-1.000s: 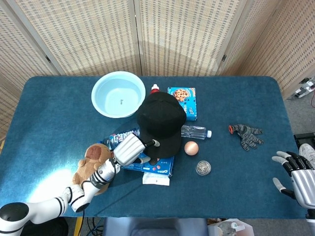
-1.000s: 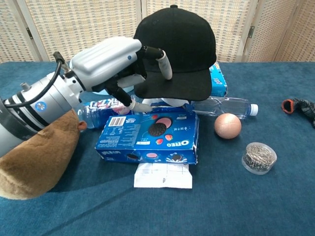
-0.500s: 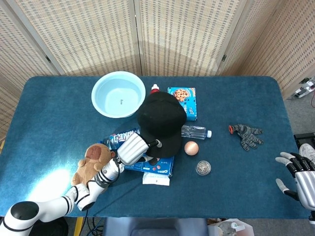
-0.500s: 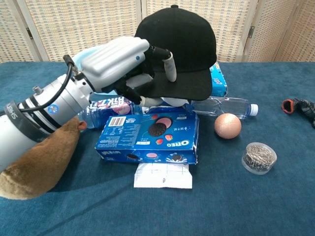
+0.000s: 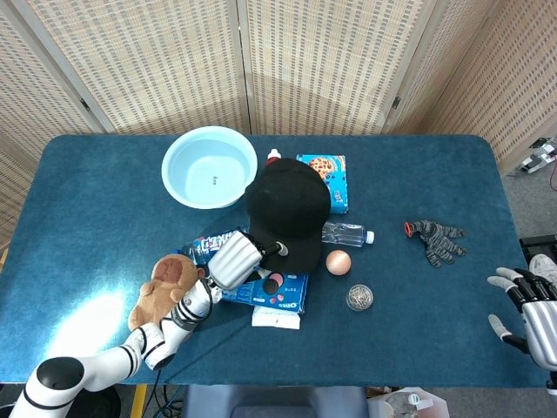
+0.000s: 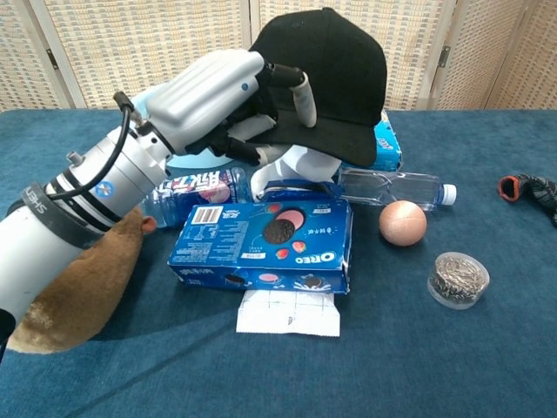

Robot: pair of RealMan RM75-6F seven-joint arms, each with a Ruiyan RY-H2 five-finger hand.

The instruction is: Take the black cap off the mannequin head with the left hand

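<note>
Black cap (image 6: pixel 335 70): sits mid-table on the mannequin head (image 6: pixel 300 164), now tipped up at the brim side, where half a second ago it lay level and lower; more of the pale head shows beneath it (judged: the lift has begun, but the cap is not yet free of the head). Left hand (image 6: pixel 228 96): at the cap's 9 o'clock in the chest view, fingers curled around the brim, thumb under and one finger laid over the top edge, pinching it; it has risen with the brim. Cookie box (image 6: pixel 265 244): at the cap's 6 o'clock, flat on the table (image 6: pixel 452 366). Water bottle (image 6: pixel 392 188) and small ball (image 6: pixel 402 223): at about 4 o'clock. Stuffed bear (image 5: pixel 164 287): at 8 o'clock, beside the left forearm. Right hand (image 5: pixel 526 309): far off at 4 o'clock by the table edge, fingers spread, holding nothing.
</note>
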